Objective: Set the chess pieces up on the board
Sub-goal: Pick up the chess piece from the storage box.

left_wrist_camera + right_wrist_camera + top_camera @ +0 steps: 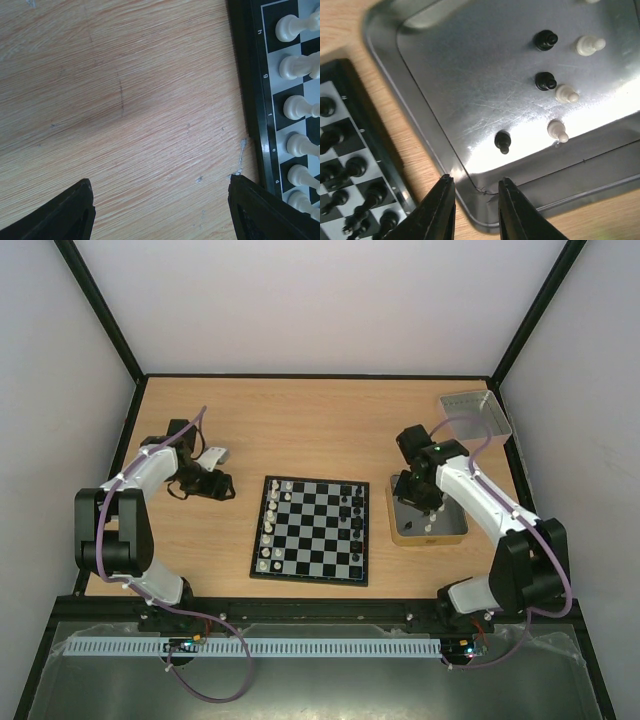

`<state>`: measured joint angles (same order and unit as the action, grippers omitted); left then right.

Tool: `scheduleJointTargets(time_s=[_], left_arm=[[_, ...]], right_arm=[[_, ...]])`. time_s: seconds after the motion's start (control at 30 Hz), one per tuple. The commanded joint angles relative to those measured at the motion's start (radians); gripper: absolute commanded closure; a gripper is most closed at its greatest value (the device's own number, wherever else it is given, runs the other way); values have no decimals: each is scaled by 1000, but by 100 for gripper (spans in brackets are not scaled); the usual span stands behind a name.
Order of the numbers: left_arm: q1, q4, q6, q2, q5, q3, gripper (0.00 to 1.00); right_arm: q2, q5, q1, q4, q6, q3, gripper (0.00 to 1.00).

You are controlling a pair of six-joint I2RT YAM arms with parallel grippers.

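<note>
The board [310,530] is seen lying flat in the middle of the wooden surface [300,420], between the two arms. White pieces [295,107] are lined up along its left side and black pieces [350,170] along its right side, each upright on its own square.

The left hand [160,181] is positioned low over bare wood just beside the board's left border. Its fingers [65,215] are spread wide and nothing is caught between them.

The right hand [476,180] is poised above a rounded corner of the tin [470,75], on the side that faces the board. Its jaws are only narrowly parted and nothing is pinched. The tin is set just to the right of the board, close to it but not touching.

Inside the tin, loose black pieces [545,81] and loose white pieces [567,94] are scattered on the shiny floor. Three of each colour can be made out plainly, some of them in near pairs of one black and one white.

A grey tray [475,415] is placed at the far right corner of the surface, well apart from the board
</note>
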<state>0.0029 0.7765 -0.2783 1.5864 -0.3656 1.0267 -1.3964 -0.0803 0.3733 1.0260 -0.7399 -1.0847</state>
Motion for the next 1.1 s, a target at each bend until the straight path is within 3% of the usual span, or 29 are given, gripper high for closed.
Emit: scheduleJointTargets(time_s=[0.0, 0.53, 1.07], left_arm=[[-10, 20, 10, 11, -1, -6, 27], [-11, 29, 10, 2, 14, 0, 26], [-11, 31, 8, -3, 37, -1, 26]], right_arm=[[-31, -39, -30, -24, 55, 50, 77], [-28, -69, -52, -124, 63, 216, 76], [-119, -60, -74, -216, 73, 227, 76]])
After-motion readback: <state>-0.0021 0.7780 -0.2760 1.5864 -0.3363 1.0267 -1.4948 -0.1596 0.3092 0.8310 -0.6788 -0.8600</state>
